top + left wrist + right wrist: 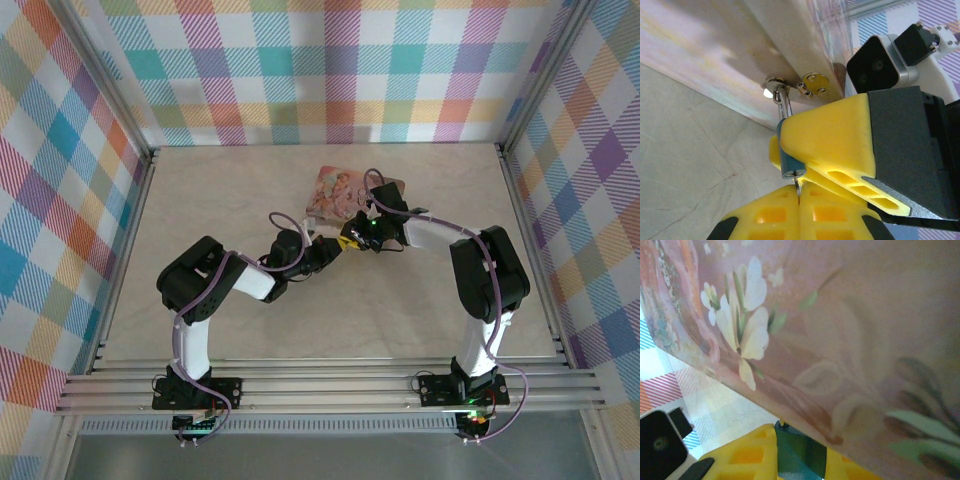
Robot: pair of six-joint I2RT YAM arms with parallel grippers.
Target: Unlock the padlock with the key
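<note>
Box (335, 190): pink, flower print, lies mid-bench (250, 330), nearer the far edge than the near one.

Padlock (789, 161): blue-teal body, hangs at the box's near side. Shackle (782, 105) passes through the metal hasp (812, 85) on the box wall. Body tilted, keyhole end pointing down toward the left wrist camera.

Right pincer (800, 460): yellow fingers (830, 137) clamped on the padlock body from both sides; teal body seen between them in the right wrist view, directly under the box face.

Left pincer (799, 205): fingers pressed together, pinching a thin metal sliver, the key (797, 188). Key tip meets the bottom end of the padlock; how far it sits in the keyhole cannot be told.

Top view: both arms reach inward, pincers meeting just at the box's near edge.
</note>
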